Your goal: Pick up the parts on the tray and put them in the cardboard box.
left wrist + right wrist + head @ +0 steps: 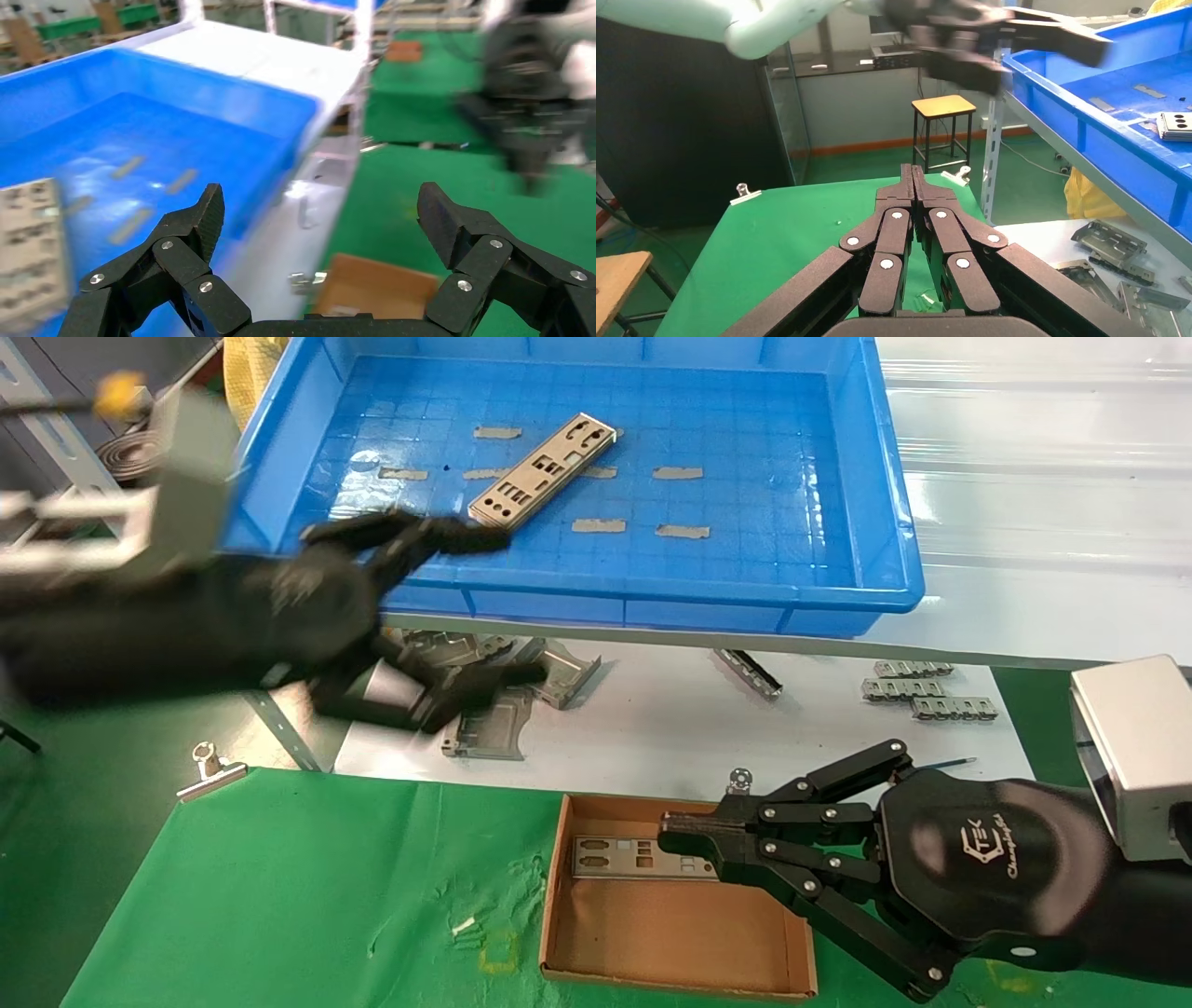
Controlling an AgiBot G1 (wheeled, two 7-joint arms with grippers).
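- The left gripper (480, 607) hangs at the near left corner of the tray (894, 514), its fingers spread wide with nothing between them; one finger (466, 535) reaches over the tray's near wall, the other sits lower, in front of that wall.
- One part (543, 471) lies flat on the tray floor, slanted, its near end just beyond the upper finger's tip; whether they touch cannot be told.
- Below this gripper, grey folded brackets (503, 700) lie on the white sheet in front of the tray.
- The right gripper (684, 836) is over the cardboard box (670, 933), fingers pressed together and holding nothing.
- A second part (619, 857) lies flat in the box along its far wall, its right end under the closed fingertips.
- Short ridged strips (922, 691) lie on the white sheet beyond the right gripper, well apart from it.
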